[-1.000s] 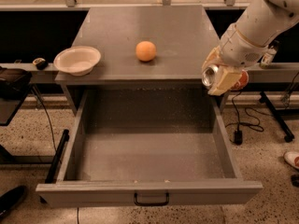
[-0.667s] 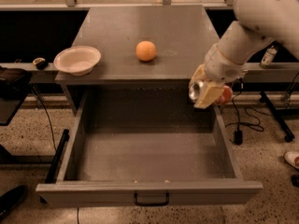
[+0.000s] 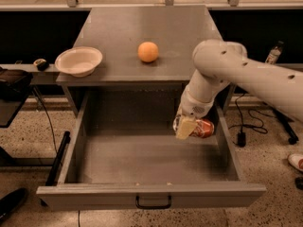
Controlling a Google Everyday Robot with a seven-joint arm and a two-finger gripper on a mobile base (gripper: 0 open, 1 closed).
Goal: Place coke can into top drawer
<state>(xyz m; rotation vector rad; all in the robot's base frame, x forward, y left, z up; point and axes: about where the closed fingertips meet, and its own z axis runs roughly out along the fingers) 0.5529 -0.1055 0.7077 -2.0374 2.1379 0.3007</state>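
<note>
The top drawer (image 3: 151, 195) is pulled wide open, a deep grey metal box with a flat front panel and a small black handle (image 3: 153, 203). My gripper (image 3: 189, 125) is shut on the coke can (image 3: 201, 127), a red can held on its side. It hangs inside the drawer's right rear part, just above the drawer floor and close to the right wall. My white arm (image 3: 236, 70) reaches in from the right.
An orange round fruit (image 3: 148, 52) sits on the cabinet top (image 3: 142, 27). A white bowl (image 3: 78, 60) rests at the top's left front corner. Cables and a shoe (image 3: 296, 161) lie on the floor at right.
My arm has swung left and down. The coke can went from beside the cabinet's right front corner to inside the open drawer, near its floor.
</note>
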